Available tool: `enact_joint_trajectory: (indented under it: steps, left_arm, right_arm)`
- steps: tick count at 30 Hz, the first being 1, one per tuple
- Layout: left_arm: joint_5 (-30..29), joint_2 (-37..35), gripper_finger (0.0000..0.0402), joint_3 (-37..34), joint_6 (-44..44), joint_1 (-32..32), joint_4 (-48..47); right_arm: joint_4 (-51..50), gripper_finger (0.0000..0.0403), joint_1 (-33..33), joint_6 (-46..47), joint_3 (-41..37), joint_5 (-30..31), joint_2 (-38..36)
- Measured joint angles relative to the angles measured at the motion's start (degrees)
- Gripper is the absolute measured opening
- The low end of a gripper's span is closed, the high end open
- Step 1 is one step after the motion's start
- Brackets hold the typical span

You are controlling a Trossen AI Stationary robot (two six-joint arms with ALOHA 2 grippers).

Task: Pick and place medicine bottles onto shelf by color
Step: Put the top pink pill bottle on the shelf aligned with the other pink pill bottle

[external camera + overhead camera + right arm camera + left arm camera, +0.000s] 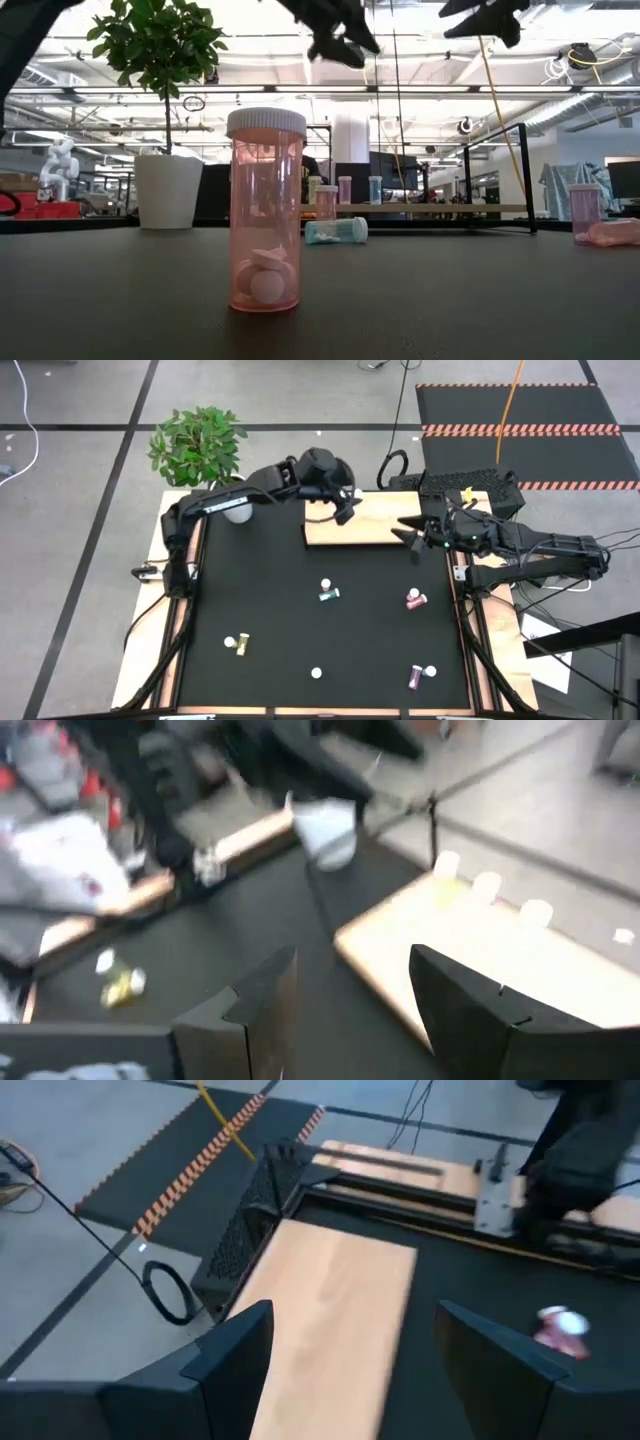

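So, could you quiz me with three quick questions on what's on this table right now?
1. True or false: the left gripper is holding a bottle.
2. Which stands nearest the low camera? A) teal bottle B) upright pink bottle C) plant pot
3. What wooden thing lies under the left gripper?

Key: 1 false, its fingers are open and empty; 2 B; 3 the shelf.
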Motion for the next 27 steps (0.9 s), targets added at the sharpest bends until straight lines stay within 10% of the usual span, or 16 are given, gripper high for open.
enact_joint_trajectory:
  steps: [11,27]
  left_arm:
    - [-6.96,-2.42,0.0276,-0.02,-15.11,-12.37,-18.28]
    - [-16.19,-7.48,0.0276,-8.04,-12.43,-20.14,-29.26]
  right_arm:
    - [0.42,0.0189,10.12,2.66,-4.96,-3.85,6.75]
    - [2.26,0.0164,29.76,42.45,-5.29,4.05,24.81]
